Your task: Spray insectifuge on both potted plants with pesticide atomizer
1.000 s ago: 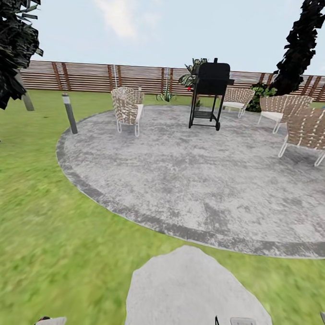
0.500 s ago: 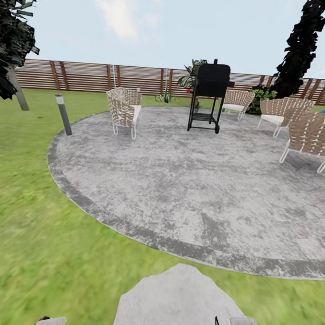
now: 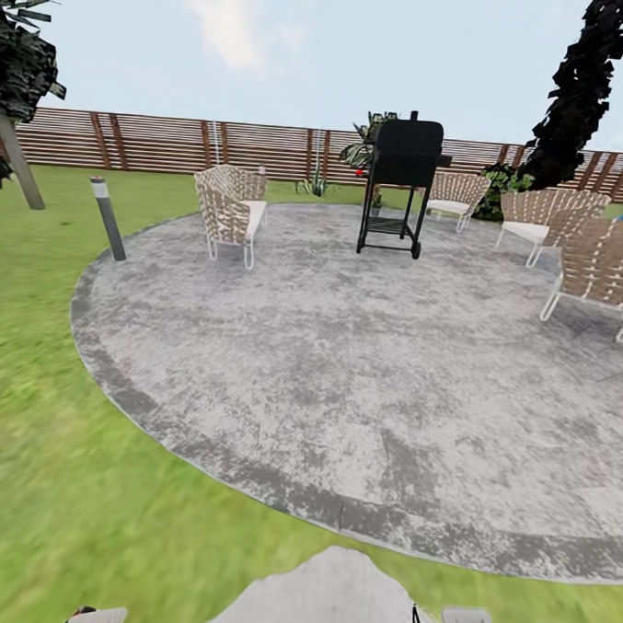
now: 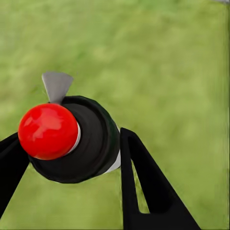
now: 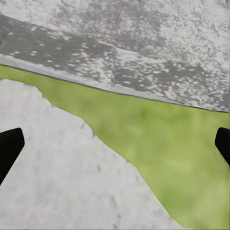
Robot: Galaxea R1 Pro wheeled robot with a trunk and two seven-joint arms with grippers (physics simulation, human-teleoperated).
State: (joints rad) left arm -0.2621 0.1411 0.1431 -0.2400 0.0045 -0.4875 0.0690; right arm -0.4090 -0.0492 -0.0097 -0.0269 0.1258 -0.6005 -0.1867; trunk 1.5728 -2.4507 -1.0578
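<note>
- Left tool (image 4: 72,158) pinches the pesticide atomizer (image 4: 72,139) just under its red cap (image 4: 48,131); rigid, probably light, likely slippery.
- Right tool (image 5: 115,143), spread, hangs above lawn (image 5: 182,143).

A round patio (image 3: 364,352) of mottled grey paving with a darker rim lies in a green lawn (image 3: 52,480) under a pale, lightly clouded sky. A brown horizontal-slat wooden fence (image 3: 174,145) closes the far side. On the patio's far part stands a black grill (image 3: 400,183) on a wheeled stand, with woven chairs around it: one at the left (image 3: 227,210), one behind the grill (image 3: 455,196), two at the right (image 3: 548,215) (image 3: 609,270). A short grey bollard lamp (image 3: 107,218) stands on the patio's left rim. Dark trees rise at the far left (image 3: 19,45) and far right (image 3: 574,88). A pale grey stepping stone (image 3: 321,603) lies in the near grass.
</note>
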